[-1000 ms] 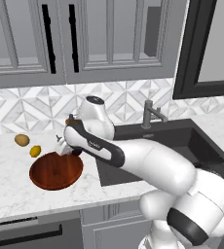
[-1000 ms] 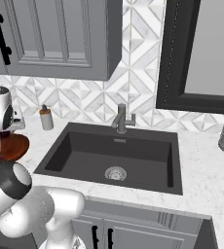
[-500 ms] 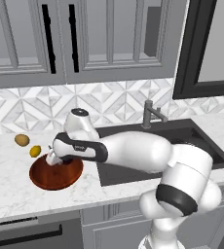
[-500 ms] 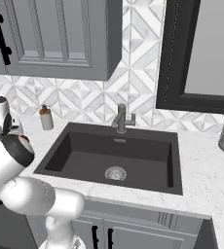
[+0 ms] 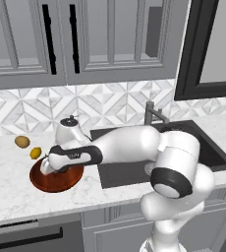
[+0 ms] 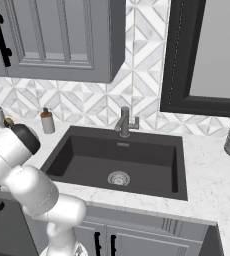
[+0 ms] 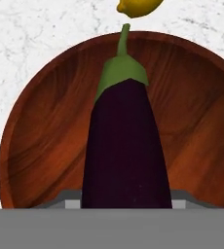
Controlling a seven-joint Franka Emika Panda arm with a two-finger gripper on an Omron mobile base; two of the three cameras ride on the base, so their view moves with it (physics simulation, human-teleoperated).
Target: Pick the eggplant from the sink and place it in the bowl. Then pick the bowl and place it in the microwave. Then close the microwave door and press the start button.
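The eggplant is seen in the hand view lengthwise between the claw's jaws, its dark purple body running up the middle of the picture and its green stem cap pointing away from the hand; the claw is closed part-way on the eggplant, which is held over the bowl. The reddish-brown wooden bowl is located on the white marbled counter, left of the sink, and the hand is positioned directly above the bowl's left half. Whether the eggplant touches the bowl's inner surface cannot be determined. A yellow lemon is placed on the counter just beyond the bowl's rim, and a tan potato lies a little further back and to the left. In the hand view the lemon is shown just past the tip of the eggplant's stem. The dark basin of the sink is shown with a round silver drain at its floor and a grey faucet at its rear edge
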